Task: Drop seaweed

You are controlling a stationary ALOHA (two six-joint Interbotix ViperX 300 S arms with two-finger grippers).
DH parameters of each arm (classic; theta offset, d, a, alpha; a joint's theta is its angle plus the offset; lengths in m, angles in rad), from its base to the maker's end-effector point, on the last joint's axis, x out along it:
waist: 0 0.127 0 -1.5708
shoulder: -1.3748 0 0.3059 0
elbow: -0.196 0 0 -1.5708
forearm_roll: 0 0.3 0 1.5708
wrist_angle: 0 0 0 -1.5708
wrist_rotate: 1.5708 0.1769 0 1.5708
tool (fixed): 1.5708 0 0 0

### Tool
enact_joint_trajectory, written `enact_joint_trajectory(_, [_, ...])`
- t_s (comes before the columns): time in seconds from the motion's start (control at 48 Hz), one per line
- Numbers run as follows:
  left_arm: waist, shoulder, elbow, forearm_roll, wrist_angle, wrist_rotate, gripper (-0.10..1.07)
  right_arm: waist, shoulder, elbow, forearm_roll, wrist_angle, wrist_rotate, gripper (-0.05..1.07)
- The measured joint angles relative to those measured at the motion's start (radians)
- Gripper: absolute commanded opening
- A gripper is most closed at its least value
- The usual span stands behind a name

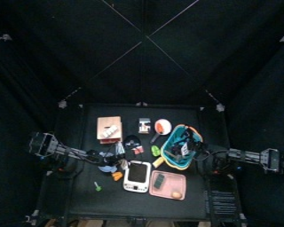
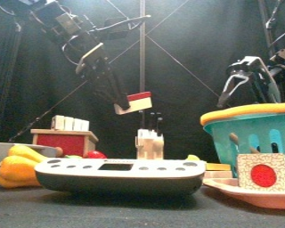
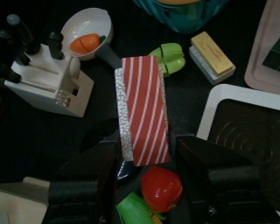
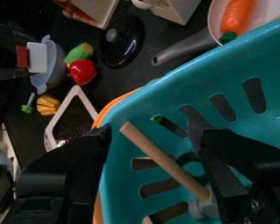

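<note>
The left gripper pinches the striped seaweed block at its near end; light and stiff, it should fall freely once released.

Red-and-white striped block: matt, smooth surface; teal slotted basket: moulded, slightly shiny plastic; pale stick inside: matt, wood-like.

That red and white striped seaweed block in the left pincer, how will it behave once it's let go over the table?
The seaweed block looks thick, but probably light and likely to land flat rather than roll. It juts straight out from the left pincer without sagging, so it seems fairly stiff. Its glossy wrapper may be slippery.
</note>
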Motion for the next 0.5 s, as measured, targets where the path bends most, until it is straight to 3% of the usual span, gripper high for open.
enact_joint_trajectory(0.25, [0.0, 0.0, 0.0, 0.0, 0.0, -0.002, 0.62, 0.002, -0.002, 0.0, -0.041, 0.0, -0.005, 0.99])
enact_joint_trajectory(0.5, [0.015, 0.0, 0.0, -0.005, 0.0, -0.008, 0.62, 0.006, -0.028, -0.008, -0.213, -0.028, -0.003, 0.99])
